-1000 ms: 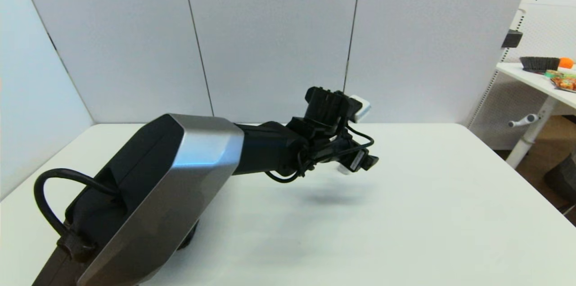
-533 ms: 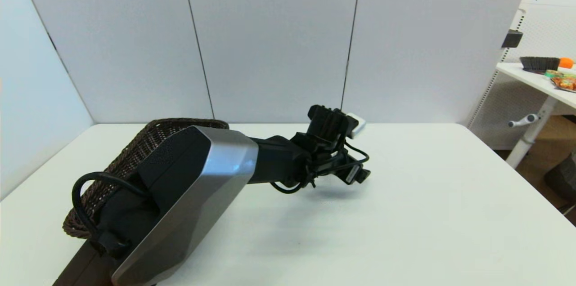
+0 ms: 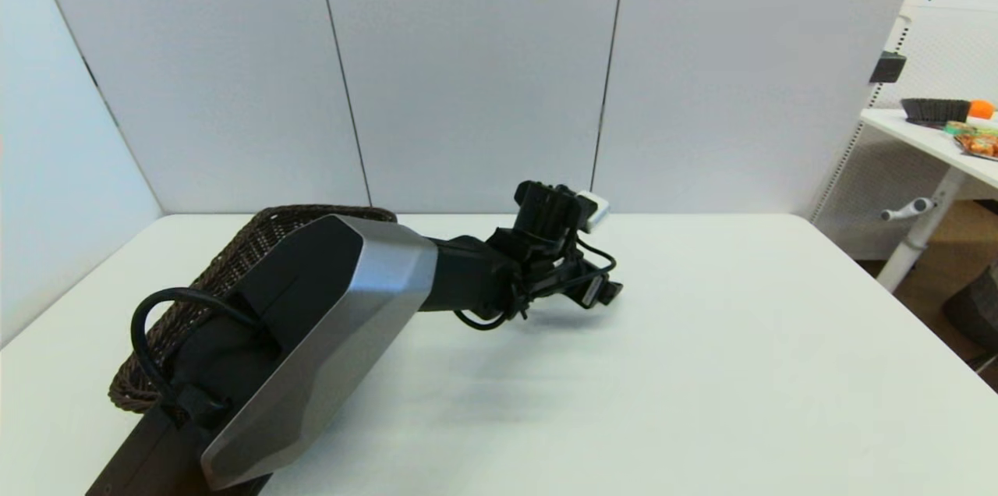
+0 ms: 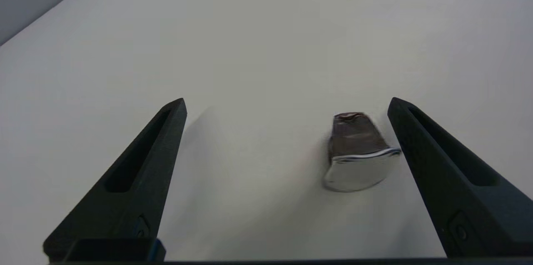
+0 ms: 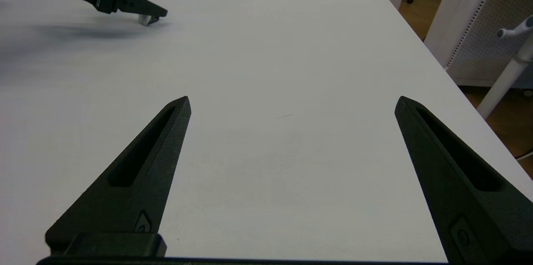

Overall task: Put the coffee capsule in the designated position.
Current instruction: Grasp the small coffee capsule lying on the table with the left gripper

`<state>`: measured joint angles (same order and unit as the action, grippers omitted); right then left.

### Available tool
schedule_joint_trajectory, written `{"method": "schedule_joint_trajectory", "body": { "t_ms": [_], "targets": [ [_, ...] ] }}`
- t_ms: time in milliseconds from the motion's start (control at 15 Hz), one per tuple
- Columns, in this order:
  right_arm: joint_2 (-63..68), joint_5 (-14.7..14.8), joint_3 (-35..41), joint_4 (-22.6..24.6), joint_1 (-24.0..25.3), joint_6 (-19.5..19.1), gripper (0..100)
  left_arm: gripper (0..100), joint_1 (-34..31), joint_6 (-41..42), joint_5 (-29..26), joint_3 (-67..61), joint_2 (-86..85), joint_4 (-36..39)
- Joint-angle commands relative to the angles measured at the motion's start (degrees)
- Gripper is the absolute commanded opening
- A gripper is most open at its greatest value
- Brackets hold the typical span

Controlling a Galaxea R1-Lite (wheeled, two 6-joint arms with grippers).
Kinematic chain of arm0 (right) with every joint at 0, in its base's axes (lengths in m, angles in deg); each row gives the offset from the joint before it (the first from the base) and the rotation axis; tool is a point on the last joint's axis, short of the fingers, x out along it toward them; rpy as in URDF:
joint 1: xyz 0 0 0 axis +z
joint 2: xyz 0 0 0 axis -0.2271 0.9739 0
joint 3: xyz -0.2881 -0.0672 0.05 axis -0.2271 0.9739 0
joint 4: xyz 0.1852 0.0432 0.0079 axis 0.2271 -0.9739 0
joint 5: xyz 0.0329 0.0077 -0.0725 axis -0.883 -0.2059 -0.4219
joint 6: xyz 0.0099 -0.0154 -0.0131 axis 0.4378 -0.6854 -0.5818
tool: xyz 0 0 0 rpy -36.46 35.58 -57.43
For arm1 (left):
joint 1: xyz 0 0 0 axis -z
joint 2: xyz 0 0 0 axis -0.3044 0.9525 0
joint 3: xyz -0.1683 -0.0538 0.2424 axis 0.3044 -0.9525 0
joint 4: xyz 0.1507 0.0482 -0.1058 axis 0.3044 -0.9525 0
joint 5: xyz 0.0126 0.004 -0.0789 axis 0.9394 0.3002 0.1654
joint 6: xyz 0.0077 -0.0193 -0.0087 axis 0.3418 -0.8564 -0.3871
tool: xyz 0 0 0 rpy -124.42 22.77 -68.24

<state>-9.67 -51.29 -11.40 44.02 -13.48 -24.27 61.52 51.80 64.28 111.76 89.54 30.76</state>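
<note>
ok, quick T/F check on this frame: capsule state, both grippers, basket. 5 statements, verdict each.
1. The left gripper is open, with the coffee capsule between its fingers. True.
2. The coffee capsule is lifted clear of the table. False: it lies on the table, not gripped.
3. The capsule sits centred between the fingers. False: it lies close to one finger, far from the other.
4. The right gripper is shut on something. False: it is open and empty, above bare table, away from the left gripper.
5. A wicker basket stands at the table's left side, partly hidden behind the left arm. True.
</note>
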Motion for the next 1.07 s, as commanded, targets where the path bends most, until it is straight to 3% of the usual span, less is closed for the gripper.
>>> {"method": "schedule_joint_trajectory", "body": {
  "t_ms": [67, 1067],
  "targets": [
    [0.1, 0.0, 0.0, 0.0, 0.0, 0.0, 100, 100, -0.1, -0.7, 0.0, -0.9, -0.1, 0.2],
    [0.1, 0.0, 0.0, 0.0, 0.0, 0.0, 100, 100, -0.1, -1.6, 0.0, -4.2, 0.4, 5.0]
  ]
}}
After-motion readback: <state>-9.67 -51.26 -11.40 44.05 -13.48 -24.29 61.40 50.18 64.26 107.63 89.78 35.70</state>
